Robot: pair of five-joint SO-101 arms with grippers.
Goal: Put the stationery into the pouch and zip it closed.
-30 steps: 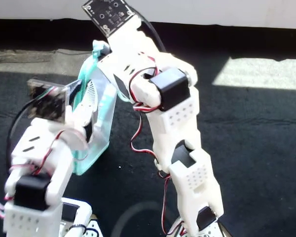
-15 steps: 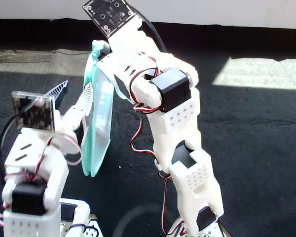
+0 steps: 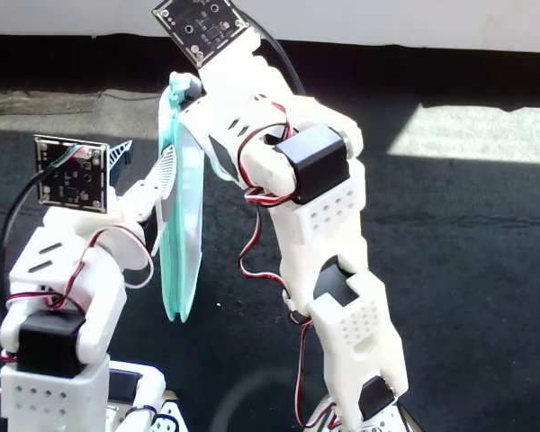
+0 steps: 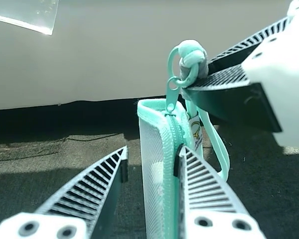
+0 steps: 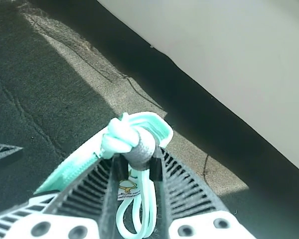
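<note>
A mint-green mesh zip pouch [image 3: 182, 234] hangs edge-on above the black cloth-covered desk [image 3: 450, 270], held up between the two arms. The right pincer [image 5: 138, 162] is clamped on the knotted mint-and-grey cord pull [image 5: 132, 142] at the pouch's upper corner, with a looped mint cord dangling beneath. The left pincer [image 4: 152, 152] stands spread apart lower down, the pouch's zipper edge set between its ribbed fingers [image 4: 204, 189] and touching one while the other stays off the mesh.
</note>
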